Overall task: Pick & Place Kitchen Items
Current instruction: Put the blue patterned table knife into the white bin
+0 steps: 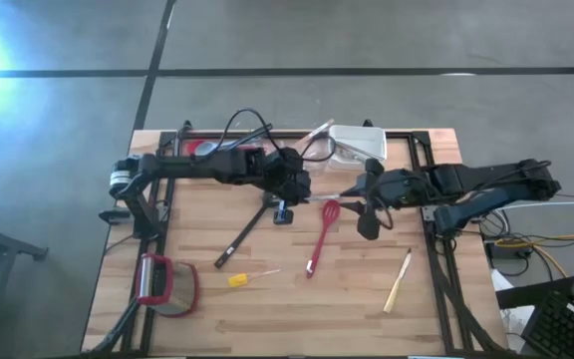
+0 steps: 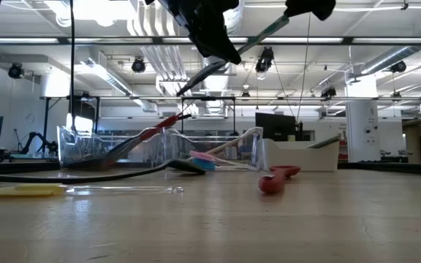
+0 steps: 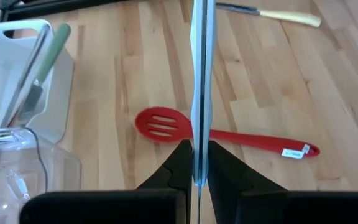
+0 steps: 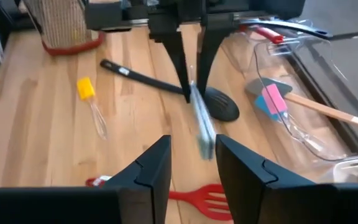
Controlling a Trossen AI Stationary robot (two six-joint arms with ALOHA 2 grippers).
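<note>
My left gripper (image 1: 295,184) hangs over the table's middle, shut on a thin metal utensil (image 3: 199,87) that it holds above the table. The utensil's free end (image 4: 204,134) reaches toward my right gripper (image 4: 194,165). That gripper is open, with a finger on either side of the free end, and I see no touch. On the table lie a red slotted spatula (image 1: 322,234), a black spoon (image 1: 247,234), a small yellow-headed piece (image 1: 242,280) and a wooden-handled knife (image 1: 399,281). My left gripper pinches the metal utensil's flat shaft (image 3: 199,165) between its two fingers (image 3: 179,168). The fingers come from above, pointing down, and lie across it (image 4: 191,84). The utensil (image 2: 229,58) is lifted clear of the table and slants up toward my right gripper.
A clear tub (image 1: 339,152) and a white tub (image 1: 362,138) stand at the far edge, with a pink and blue piece (image 4: 271,99) by the clear tub. A red-framed round object (image 1: 164,284) lies near the left front. Bare wood shows along the near edge.
</note>
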